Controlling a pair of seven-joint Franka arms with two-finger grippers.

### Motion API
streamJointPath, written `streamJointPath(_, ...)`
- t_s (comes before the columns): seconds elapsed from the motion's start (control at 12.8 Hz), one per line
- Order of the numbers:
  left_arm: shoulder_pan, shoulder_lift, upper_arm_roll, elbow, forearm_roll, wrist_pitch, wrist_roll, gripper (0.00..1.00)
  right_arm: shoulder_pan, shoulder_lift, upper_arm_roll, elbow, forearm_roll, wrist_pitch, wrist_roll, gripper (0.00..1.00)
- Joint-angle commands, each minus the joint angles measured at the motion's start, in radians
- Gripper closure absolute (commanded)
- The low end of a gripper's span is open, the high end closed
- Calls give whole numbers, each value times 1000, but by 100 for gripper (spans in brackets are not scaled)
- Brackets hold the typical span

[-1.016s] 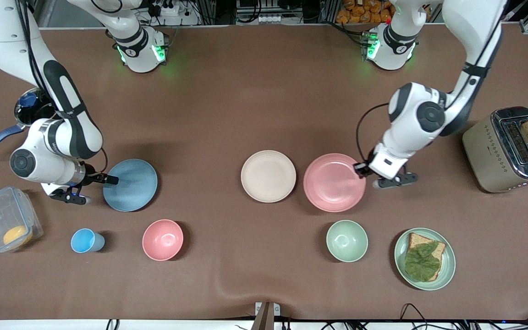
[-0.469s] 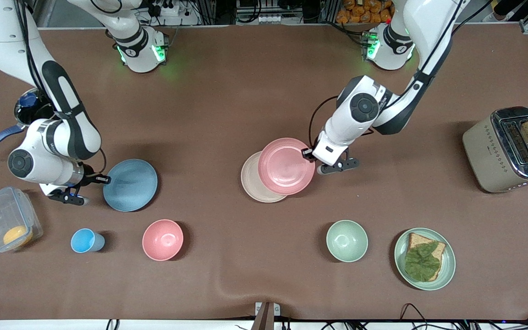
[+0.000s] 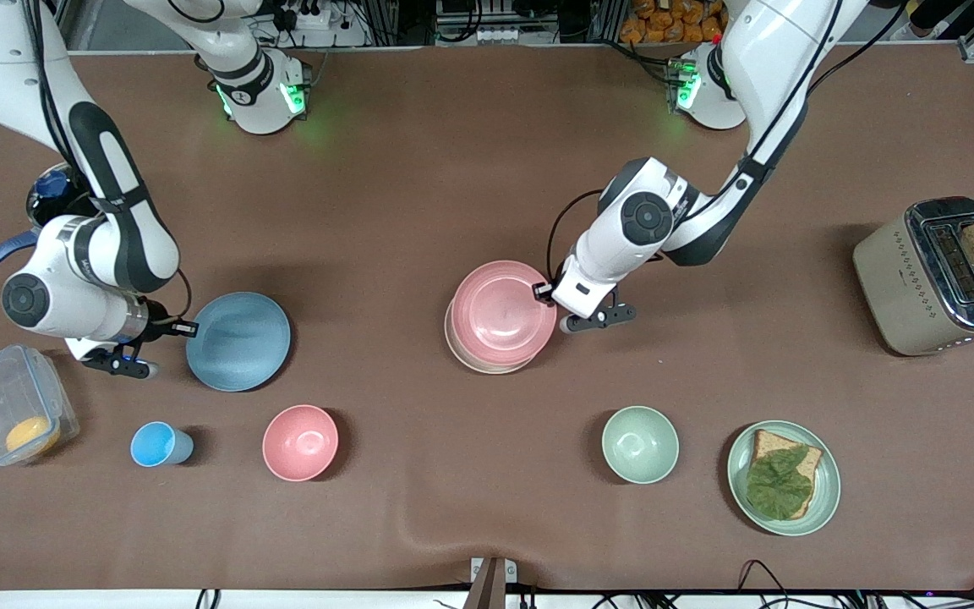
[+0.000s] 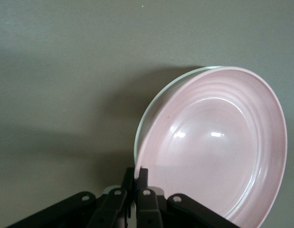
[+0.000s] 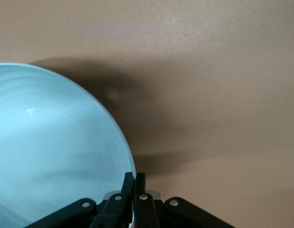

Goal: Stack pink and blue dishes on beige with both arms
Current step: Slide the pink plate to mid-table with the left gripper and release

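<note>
The pink plate [image 3: 501, 311] sits over the beige plate [image 3: 487, 366], of which only a thin rim shows. My left gripper [image 3: 543, 293] is shut on the pink plate's rim at the edge toward the left arm's end. In the left wrist view the left gripper [image 4: 138, 176] pinches the pink plate [image 4: 218, 147], and a pale beige plate edge [image 4: 151, 107] peeks out beside it. The blue plate [image 3: 239, 341] is near the right arm's end, and my right gripper [image 3: 187, 328] is shut on its rim. The right wrist view shows the right gripper [image 5: 136, 183] clamping the blue plate [image 5: 52, 152], with shadow under the rim.
A blue cup [image 3: 157, 444], pink bowl [image 3: 300, 442], green bowl [image 3: 640, 444] and green plate with bread [image 3: 783, 478] line the side nearer the camera. A toaster [image 3: 939, 275] stands at the left arm's end. A clear container [image 3: 13, 414] and pan [image 3: 47, 203] are at the right arm's end.
The left arm carried the pink plate from beside the beige plate to over it. The right gripper and blue plate stayed about where they were.
</note>
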State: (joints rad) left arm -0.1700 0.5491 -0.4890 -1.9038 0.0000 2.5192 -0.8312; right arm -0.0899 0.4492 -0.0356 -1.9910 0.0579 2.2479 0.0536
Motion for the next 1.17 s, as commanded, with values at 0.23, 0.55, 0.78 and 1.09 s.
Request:
streamJointPath(0.23, -26, 80, 20, 61, 51, -2, -20, 100, -18, -133, 13, 66, 0, -209, -40, 100)
streamJointPath(0.55, -3, 13, 21, 74, 52, -19, -49, 0, -10, -178, 17, 159, 0, -365, -40, 100)
streamJointPath(0.78, 145, -186, 26, 74, 108, -179, -31, 0, 22, -190, 23, 214, 16, -430, -28, 100)
streamJointPath(1.09, 306, -429, 17, 87, 305, -463, 150, 0, 154, -187, 23, 256, 104, -452, 43, 100)
